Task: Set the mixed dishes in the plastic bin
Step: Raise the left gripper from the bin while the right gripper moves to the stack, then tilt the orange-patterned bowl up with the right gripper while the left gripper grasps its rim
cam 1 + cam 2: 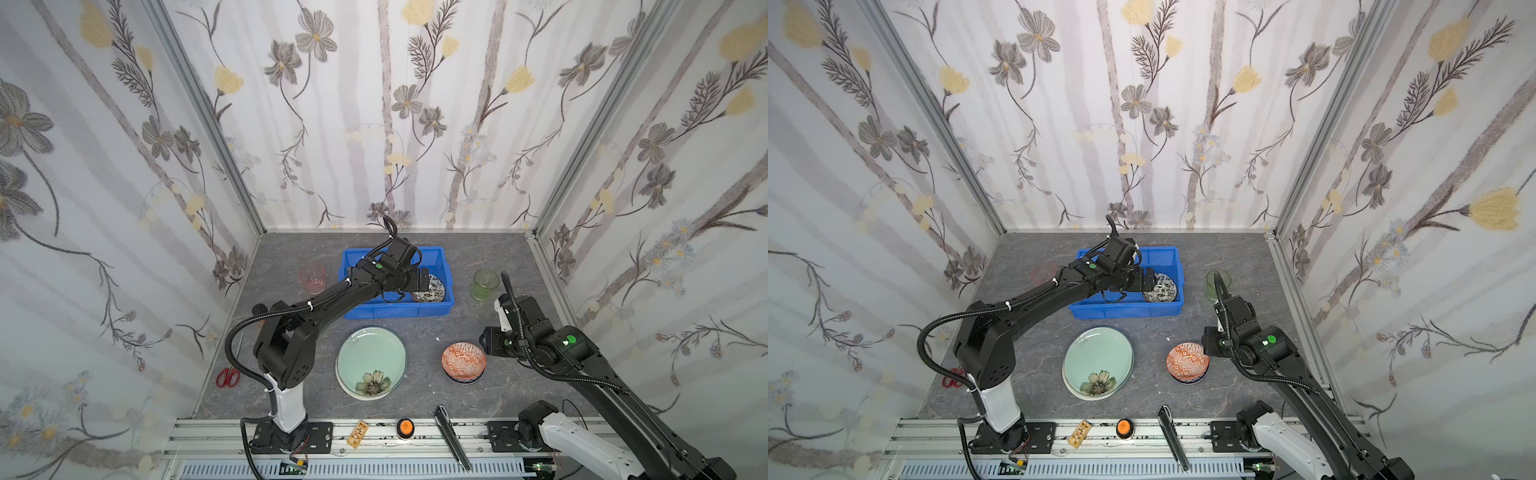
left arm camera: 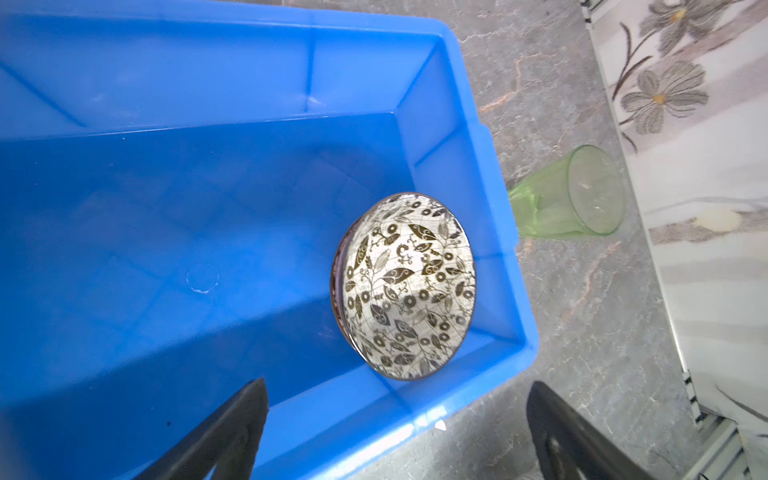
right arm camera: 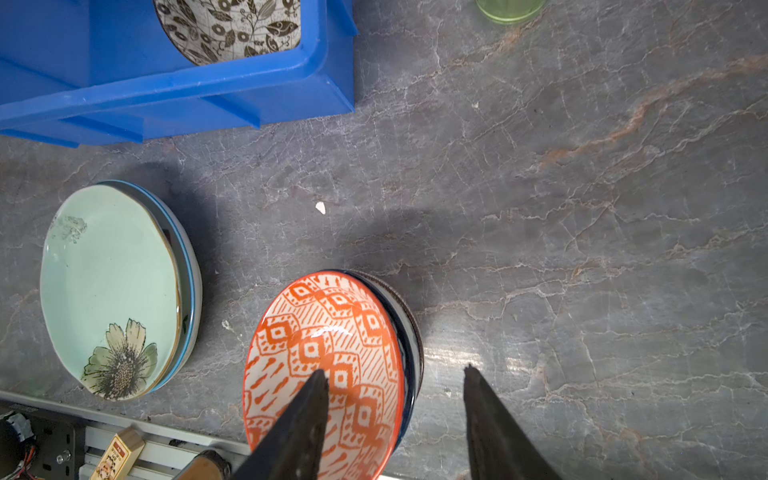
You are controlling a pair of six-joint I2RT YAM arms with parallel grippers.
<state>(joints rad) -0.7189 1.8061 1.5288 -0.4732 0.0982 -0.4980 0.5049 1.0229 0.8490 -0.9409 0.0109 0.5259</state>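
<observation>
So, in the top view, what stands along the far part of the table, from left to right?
pink glass → blue bin with a patterned bowl inside → green glass

Bin (image 1: pixel 395 309) sits mid-table toward the back wall, with a lone bowl (image 1: pixel 432 291) in its front right corner. Left tumbler (image 1: pixel 311 279) stands near the bin's left side, right tumbler (image 1: pixel 485 284) off its right side. Before the bin is the plate stack (image 1: pixel 371 363), with the bowl stack (image 1: pixel 463 361) to its right, apart, and scissors (image 1: pixel 227 377) far left by the wall.
</observation>
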